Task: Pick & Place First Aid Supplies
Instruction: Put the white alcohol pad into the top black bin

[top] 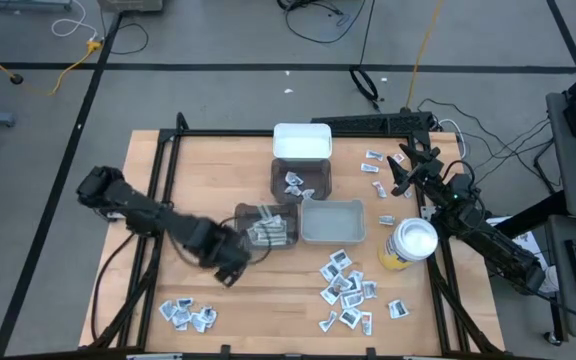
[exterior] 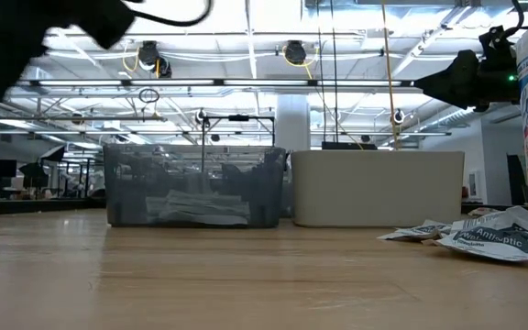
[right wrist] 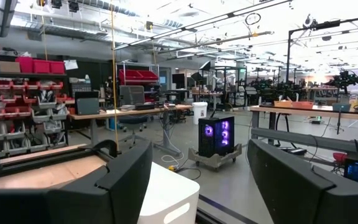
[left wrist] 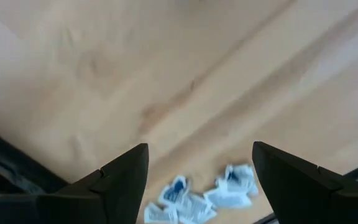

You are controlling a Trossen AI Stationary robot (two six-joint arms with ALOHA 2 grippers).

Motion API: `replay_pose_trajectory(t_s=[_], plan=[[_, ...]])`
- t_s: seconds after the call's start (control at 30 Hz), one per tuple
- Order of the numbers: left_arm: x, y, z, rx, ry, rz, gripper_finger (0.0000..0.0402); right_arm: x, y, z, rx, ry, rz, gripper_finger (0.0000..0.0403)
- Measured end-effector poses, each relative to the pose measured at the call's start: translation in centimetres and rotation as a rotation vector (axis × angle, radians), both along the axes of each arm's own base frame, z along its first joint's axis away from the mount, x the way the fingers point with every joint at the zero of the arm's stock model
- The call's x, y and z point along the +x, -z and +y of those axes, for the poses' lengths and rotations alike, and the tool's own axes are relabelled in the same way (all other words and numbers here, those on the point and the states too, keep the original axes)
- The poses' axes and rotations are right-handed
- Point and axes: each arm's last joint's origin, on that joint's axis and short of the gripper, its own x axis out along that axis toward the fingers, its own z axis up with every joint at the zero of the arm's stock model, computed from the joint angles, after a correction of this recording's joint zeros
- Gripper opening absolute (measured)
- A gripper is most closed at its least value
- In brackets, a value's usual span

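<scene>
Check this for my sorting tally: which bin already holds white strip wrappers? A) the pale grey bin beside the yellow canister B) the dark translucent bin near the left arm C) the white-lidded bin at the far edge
B: the dark translucent plastic bin shows white strip wrappers inside, while the pale grey rectangular bin looks empty.

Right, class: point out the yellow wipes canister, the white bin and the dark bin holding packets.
yellow wipes canister (top: 409,243): high view, on its white lid.
white bin (top: 302,139): high view, on its flat top.
dark bin (exterior: 191,185): low view, on its front wall.

Bright, even overhead strip lighting, glare off ceiling fixtures (exterior: 246,41), motion blur across the left wrist view.
</scene>
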Motion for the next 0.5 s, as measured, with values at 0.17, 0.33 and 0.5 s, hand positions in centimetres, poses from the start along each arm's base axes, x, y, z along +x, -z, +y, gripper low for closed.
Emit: replay_pose_trajectory(t_s=[0.17,0.33,0.5], plan=[[-2.0,0.9,-3.0,-0.005,-0.001,0.064,0.0294,0.0,0.0,0.0,0.0,0.0,0.0,0.0263],[-4.2,1.6,-5.4,-0.017,0.045,0.125,0.0294,0.0,0.0,0.0,0.0,0.0,0.0,0.0263],[-6.1,2.2,-7.2,-0.021,0.069,0.173,0.0294,0.0,0.0,0.0,0.0,0.0,0.0,0.0263]])
